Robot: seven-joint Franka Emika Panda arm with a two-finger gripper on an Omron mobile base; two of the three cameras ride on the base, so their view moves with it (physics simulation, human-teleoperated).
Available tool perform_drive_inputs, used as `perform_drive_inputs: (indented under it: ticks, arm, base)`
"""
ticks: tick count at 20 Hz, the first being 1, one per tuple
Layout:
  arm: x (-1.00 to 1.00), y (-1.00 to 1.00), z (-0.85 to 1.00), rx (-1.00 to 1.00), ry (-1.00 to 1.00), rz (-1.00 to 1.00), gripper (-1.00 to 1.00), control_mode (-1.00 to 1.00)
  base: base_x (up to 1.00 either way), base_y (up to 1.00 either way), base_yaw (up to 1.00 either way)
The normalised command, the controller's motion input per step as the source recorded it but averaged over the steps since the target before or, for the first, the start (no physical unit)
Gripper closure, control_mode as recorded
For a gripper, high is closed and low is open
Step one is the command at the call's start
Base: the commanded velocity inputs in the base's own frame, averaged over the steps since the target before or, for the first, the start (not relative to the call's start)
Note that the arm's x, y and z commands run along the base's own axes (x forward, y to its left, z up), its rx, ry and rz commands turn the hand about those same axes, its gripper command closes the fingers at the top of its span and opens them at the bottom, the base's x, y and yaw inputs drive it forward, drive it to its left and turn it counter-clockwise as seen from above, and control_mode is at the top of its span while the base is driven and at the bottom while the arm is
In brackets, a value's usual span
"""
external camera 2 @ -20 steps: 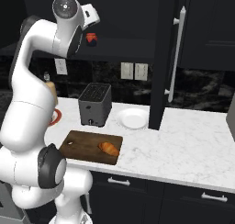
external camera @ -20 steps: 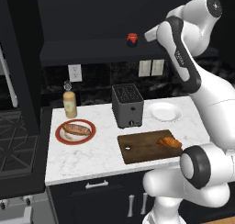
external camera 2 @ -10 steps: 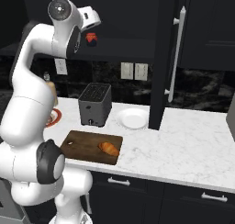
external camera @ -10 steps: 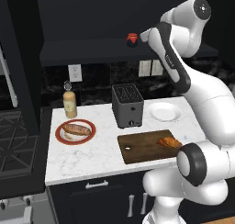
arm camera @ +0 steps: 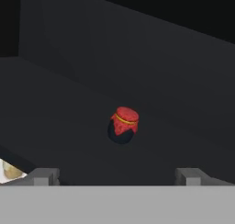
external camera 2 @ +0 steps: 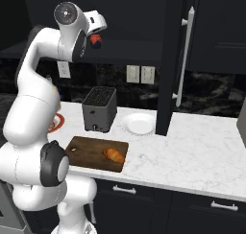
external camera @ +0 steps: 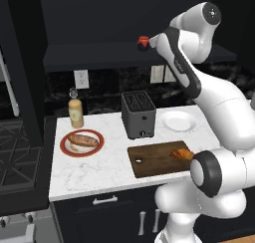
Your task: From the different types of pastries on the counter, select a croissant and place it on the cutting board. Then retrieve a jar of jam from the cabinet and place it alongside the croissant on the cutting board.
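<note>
The jar of jam is sitting on the shelf ledge of the dark upper cabinet; in the hand view it's dead centre, red lid with a thin yellow band over a dark body, tipped over a bit in that view, though the camera rolls with the hand so I can't say if it's really leaning; the gripper has its two finger tips spread wide apart at the bottom of the frame, nothing between them, and the jar is well ahead of them, not touching. From the left base view you can see the jar as a little red blob right at the end of the arm, up at shelf height; same in the right base view, red spot just beside the white hand.

Down on the counter: the croissant is lying on the cutting board, toward the board's right end in that view; the board's small hole is at the opposite end. Behind the board is a dark toaster, next to it an empty white plate; further left a red-rimmed plate with the longer brown roll on it, and a tan bottle with a light cap near the wall; black stove at the far left.
</note>
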Motion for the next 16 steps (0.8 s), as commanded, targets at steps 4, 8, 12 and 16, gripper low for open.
perform_drive_inputs:
  ticks: [4, 8, 12, 16]
  arm:
    - [0.25, 0.00, -0.05, 0.00, 0.01, -0.03, -1.00, -1.00]
    - [0.33, 0.00, -0.15, 0.00, 0.01, -0.05, -1.00, -1.00]
    - [0.35, 0.00, -0.13, 0.01, 0.05, -0.05, -1.00, -1.00]
    - [0.35, 0.00, -0.08, 0.03, 0.05, -0.05, -1.00, -1.00]
  base:
    - [0.00, 0.00, 0.00]
    - [0.00, 0.00, 0.00]
    - [0.00, 0.00, 0.00]
    - [0.00, 0.00, 0.00]
